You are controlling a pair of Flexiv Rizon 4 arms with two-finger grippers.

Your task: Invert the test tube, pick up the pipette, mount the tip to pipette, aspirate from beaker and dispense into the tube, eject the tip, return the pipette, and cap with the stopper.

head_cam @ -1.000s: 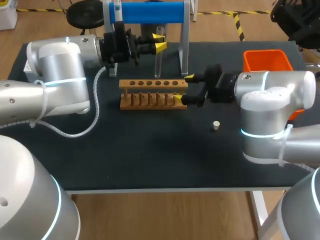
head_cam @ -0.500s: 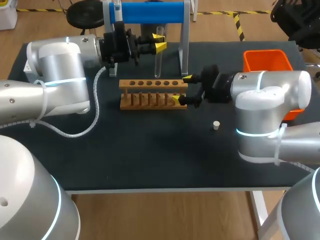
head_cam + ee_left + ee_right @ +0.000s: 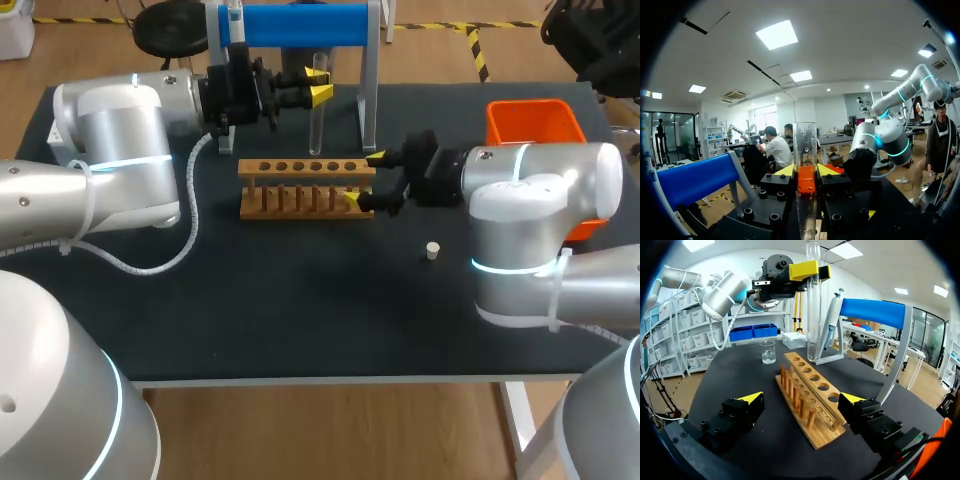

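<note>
A clear test tube [image 3: 317,110] stands upright behind the wooden rack [image 3: 300,186], with my left gripper [image 3: 318,94] shut on its upper part. The left wrist view shows the tube [image 3: 805,142] pinched between that gripper's [image 3: 805,172] yellow tips. My right gripper [image 3: 366,178] is open around the rack's right end. In the right wrist view the rack [image 3: 812,385] lies between the spread fingers of the right gripper [image 3: 802,399], and the tube [image 3: 813,305] rises beyond it under the left gripper [image 3: 810,271]. The pipette [image 3: 832,320] hangs on the blue stand [image 3: 290,22]. A small white stopper [image 3: 432,250] lies on the table.
An orange bin [image 3: 535,122] sits at the back right of the table. A beaker [image 3: 768,352] and a white box [image 3: 794,339] stand beyond the rack. The stand's metal legs [image 3: 368,90] rise right beside the tube.
My right arm has shifted slightly left toward the rack's end, its gripper still open. The left arm and the tube have not moved.
</note>
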